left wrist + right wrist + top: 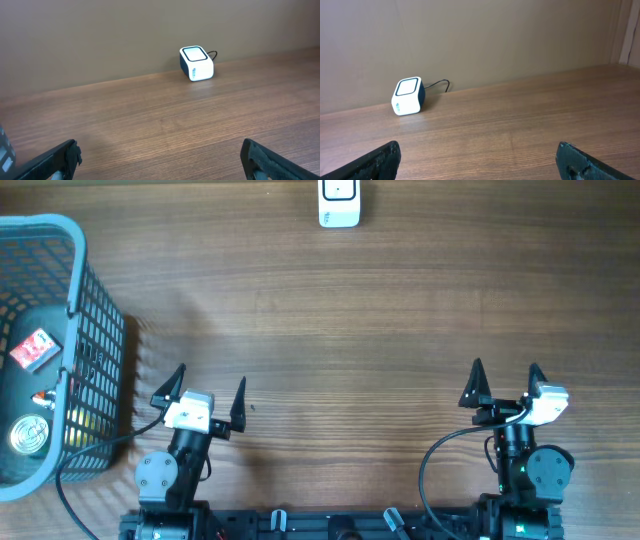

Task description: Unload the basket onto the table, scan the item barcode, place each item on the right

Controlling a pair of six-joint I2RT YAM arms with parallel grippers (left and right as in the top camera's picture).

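A white barcode scanner [339, 204] with a dark blue side stands at the far middle edge of the table, its cable running back to the wall. It shows in the left wrist view [196, 63] and the right wrist view [408, 96]. The items lie in a blue-grey mesh basket [78, 270] at the left: a small red box [32, 349] and a round silver can [28, 434]. My left gripper [211, 377] [160, 150] stands open and holds nothing, near the front edge, just right of the basket. My right gripper [506, 368] [478, 147] is open too, over bare wood.
The wooden table [340, 330] stretches between the grippers and the scanner. A brown wall [100, 35] rises right behind the scanner. The basket's wire wall stands close to my left arm.
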